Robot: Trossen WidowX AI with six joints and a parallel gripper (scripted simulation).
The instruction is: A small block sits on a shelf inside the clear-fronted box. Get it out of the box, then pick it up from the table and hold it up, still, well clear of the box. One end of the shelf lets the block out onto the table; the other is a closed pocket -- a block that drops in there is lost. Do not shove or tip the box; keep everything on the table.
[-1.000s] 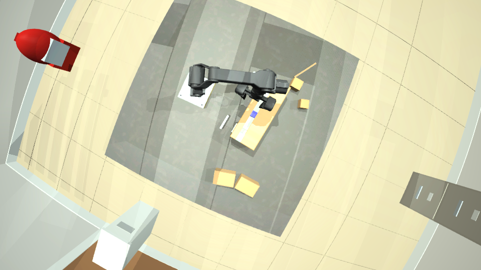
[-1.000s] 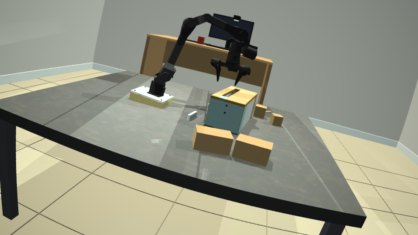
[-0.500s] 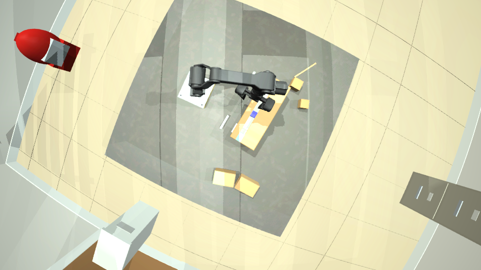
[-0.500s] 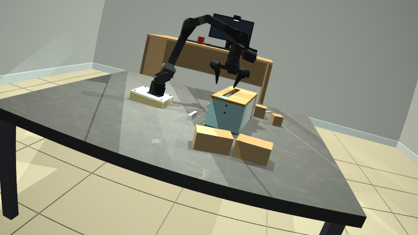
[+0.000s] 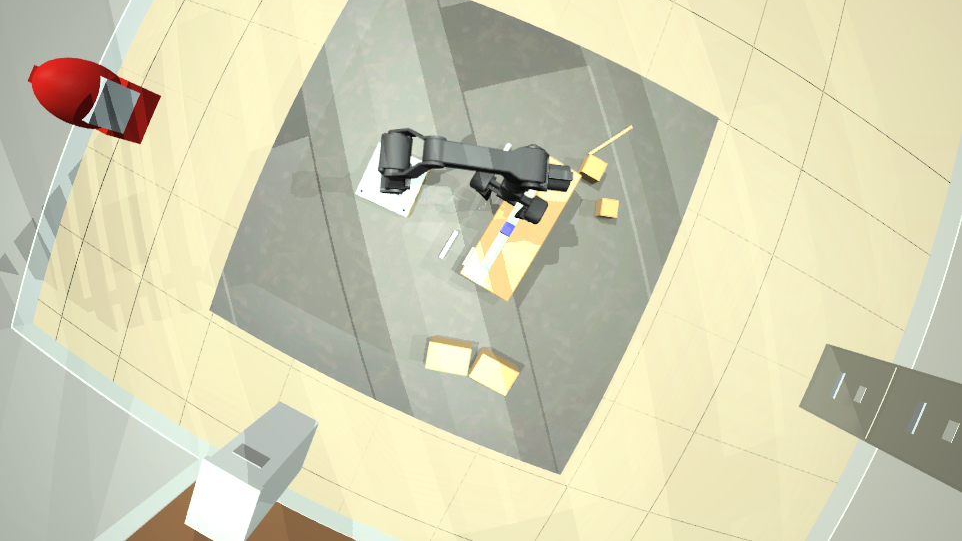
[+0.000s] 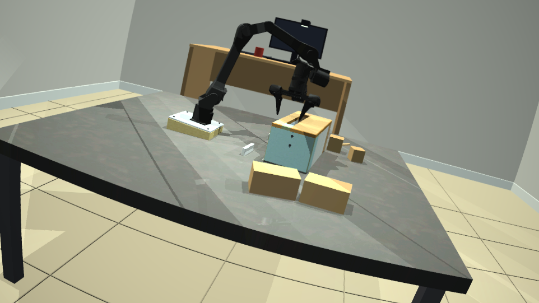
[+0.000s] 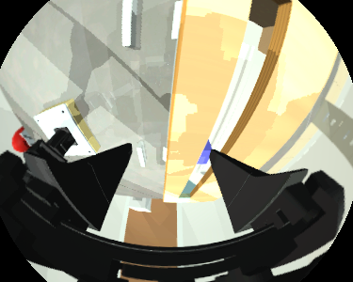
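Observation:
The small blue block [image 5: 507, 228] [image 7: 204, 152] lies inside the wooden-topped box [image 5: 532, 244] [image 6: 286, 150] [image 7: 200, 70], seen through the long slot in its top. It rests on the pale shelf [image 5: 496, 249] [image 7: 237, 89], part way along. The box stands upright. My gripper [image 6: 289, 116] [image 7: 171, 150] points down, open and empty. One fingertip is at the slot near the block in the wrist view; whether it has entered the slot or touches anything I cannot tell. The other finger hangs outside the box, on the arm-base side. The shelf's open end and pocket cannot be told apart.
Two larger wooden blocks [image 5: 448, 357] [image 6: 274, 181] [image 5: 494, 372] [image 6: 325, 193] stand near one box end. Two small cubes [image 5: 593, 168] [image 6: 335, 144] [image 5: 607, 208] [image 6: 356, 154] and a thin stick [image 5: 610, 140] are beyond the box. A white bar [image 5: 448, 244] [image 6: 247, 149] lies on the arm's side.

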